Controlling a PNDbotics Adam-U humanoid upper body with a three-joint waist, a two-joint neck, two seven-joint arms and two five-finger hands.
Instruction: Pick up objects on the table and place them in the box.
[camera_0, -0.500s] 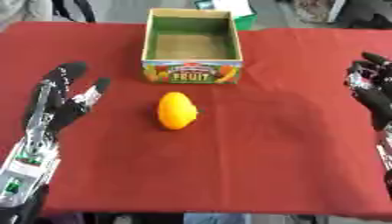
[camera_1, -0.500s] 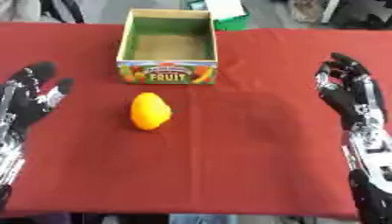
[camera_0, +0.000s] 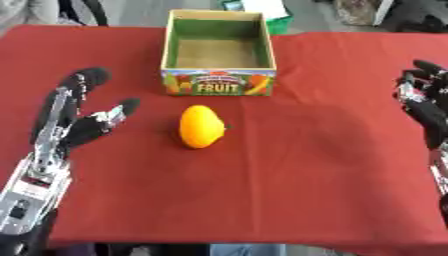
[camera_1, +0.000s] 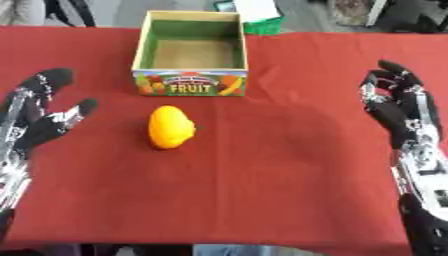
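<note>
Red cloth-covered table (camera_0: 289, 190) carries two things: an open cardboard box with green inner walls and a printed "FRUIT" front panel (camera_0: 219, 82), and a yellow-orange, mango-shaped fruit (camera_0: 200, 126).

Box sits near the far edge, roughly mid-width, upright, its inside bare. Fruit lies on the cloth just in front of the box's printed panel, near it but apart — not in the box, not touched by either hand.

Left hand (camera_0: 74, 125), black with silver joints, is over the left side of the table, fingers curved and open, thumb angled toward the fruit; it holds nothing. There is clear cloth between thumb tip and fruit.

Right hand (camera_1: 398, 107) is at the right edge, fingers partly curled, pointing toward the left, also holding nothing, well apart from the fruit.

View differences: left eye view shows the left hand with its silver forearm down to the near-left corner, but cuts the right hand at the picture's edge, so only part of it shows. Right eye view shows the right hand whole with its wrist and forearm — and crops the left hand at the left edge.

Beyond the far edge, a white and green object (camera_1: 261, 15) is behind the box; can't tell what it is.
</note>
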